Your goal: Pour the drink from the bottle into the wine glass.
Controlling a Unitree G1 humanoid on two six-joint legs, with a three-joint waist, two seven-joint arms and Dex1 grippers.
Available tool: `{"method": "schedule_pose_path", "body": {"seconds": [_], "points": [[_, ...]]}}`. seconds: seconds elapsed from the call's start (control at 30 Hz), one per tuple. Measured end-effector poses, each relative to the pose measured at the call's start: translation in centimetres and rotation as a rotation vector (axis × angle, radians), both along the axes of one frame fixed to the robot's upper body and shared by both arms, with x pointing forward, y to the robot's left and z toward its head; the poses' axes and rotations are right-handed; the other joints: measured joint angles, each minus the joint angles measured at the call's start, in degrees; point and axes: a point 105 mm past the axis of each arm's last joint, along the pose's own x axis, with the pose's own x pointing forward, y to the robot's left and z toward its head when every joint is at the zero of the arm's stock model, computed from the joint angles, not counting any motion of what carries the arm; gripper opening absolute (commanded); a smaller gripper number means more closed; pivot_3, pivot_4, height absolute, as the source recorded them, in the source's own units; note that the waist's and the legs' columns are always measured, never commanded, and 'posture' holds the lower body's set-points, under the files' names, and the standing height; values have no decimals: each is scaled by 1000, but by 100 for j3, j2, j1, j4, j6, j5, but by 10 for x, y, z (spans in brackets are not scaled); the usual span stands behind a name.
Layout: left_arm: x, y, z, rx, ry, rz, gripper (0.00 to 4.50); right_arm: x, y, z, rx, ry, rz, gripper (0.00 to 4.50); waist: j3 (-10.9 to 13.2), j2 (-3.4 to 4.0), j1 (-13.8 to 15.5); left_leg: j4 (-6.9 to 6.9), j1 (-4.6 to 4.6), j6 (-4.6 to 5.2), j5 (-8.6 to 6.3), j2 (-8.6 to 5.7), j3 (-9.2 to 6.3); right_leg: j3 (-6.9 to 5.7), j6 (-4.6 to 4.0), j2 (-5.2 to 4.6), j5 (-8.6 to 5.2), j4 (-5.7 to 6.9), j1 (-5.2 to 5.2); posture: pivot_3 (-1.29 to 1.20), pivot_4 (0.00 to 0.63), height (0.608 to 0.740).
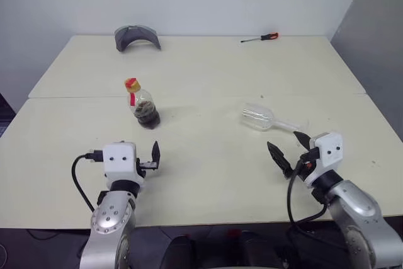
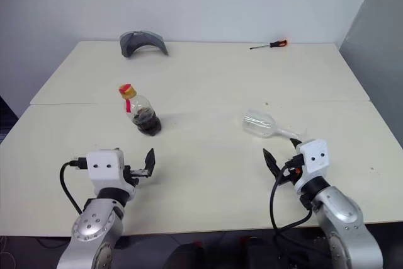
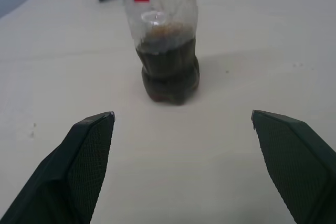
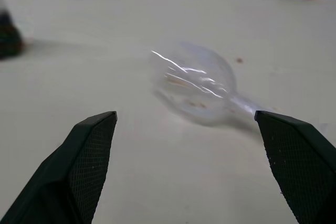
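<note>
The bottle [image 1: 142, 105] is standing upright on the table [image 1: 208, 74], capped in yellow and red, with the drink [image 3: 169, 74] filling only its lower part. A plain red strip label is showing on its neck; no writing can be read on it. The left gripper [image 1: 150, 159] is hovering near the bottle, on the robot's side of it, pointing at it, with its fingers [image 3: 84, 166] spread wide and holding nothing. To the right of the bottle, well apart from it, the wine glass [image 1: 263, 118] is lying on its side, empty, with its bowl turned toward the bottle and its stem pointing away. The right gripper [image 1: 288, 148] is hovering just short of the glass, its jaws also spread wide and empty. Beyond the bottle, at the table's far edge, a grey curved object [image 1: 136, 36] is resting, and a red-handled screwdriver [image 1: 259, 38] is lying far to the bottle's right.
</note>
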Motion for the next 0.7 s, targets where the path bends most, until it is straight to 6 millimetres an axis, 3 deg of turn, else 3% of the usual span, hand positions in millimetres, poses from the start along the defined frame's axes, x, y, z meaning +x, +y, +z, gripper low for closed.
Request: {"method": "schedule_pose_path", "body": {"seconds": [0.2,0.7], "points": [[12,5,3,-30,-42,13,4482,-7,22,26,105,-5,296,4500,1,-1,0,0,0,1,0,0,-3,-2,-1,-1,1,1,3,0,150,740],[41,12,7,-5,-71,-43,4482,9,31,41,120,-21,405,4500,1,-3,17,2,0,0,0,1,-6,-3,-1,-3,1,0,7,0,150,740]]}}
